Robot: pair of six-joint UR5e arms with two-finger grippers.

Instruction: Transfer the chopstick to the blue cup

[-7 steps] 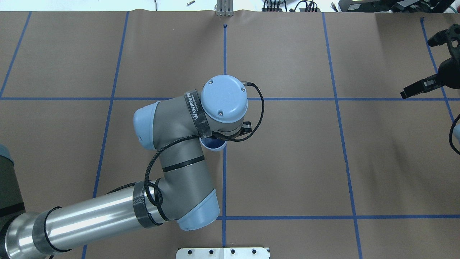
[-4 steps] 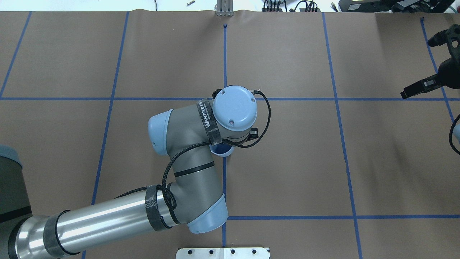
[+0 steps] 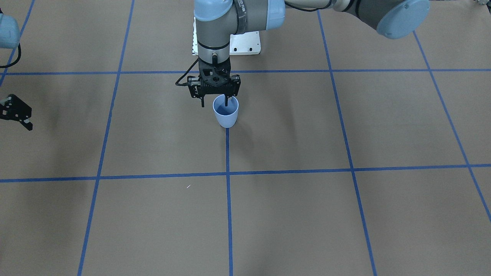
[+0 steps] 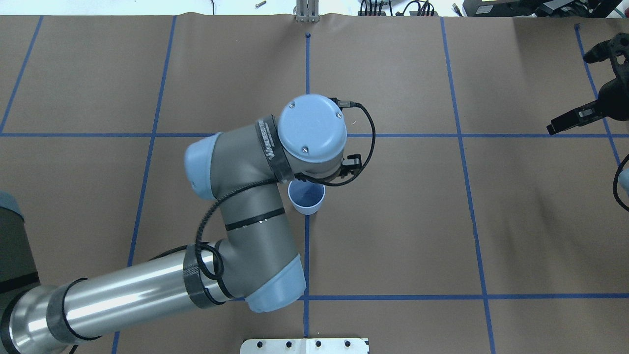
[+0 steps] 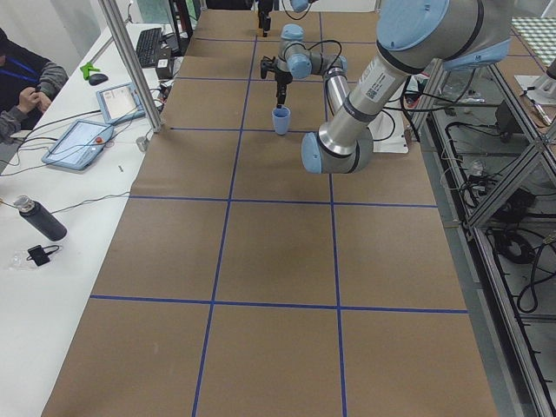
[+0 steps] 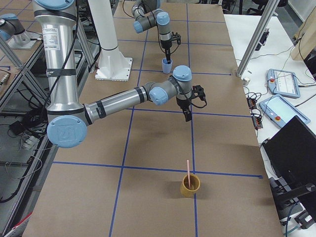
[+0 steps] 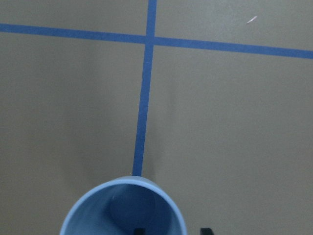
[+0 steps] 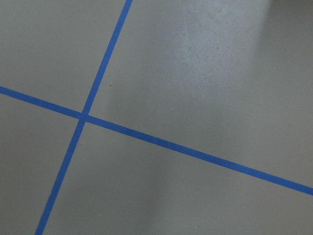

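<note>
as the matt brown-paper worktop (image 4: 393, 221) spreads beneath it, the left arm (image 4: 245, 196) hangs the left jaws apart at the blue cup (image 3: 226, 117) of smooth tapered plastic, one finger (image 3: 226, 101) above its open mouth, one outside at 9 o'clock in the front view, gripping nothing; i judge a rim grasp is over, needing a gentle rise that won't tip it. the right jaws, at the overhead's 3 o'clock edge, gape empty. the thin pink chopstick (image 6: 187, 170) stands in a tan cup (image 6: 189, 187), well apart.

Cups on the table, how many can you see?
2. The blue cup sits mid-table under the left end effector; a tan cup holding the chopstick stands near the table's right end.
</note>
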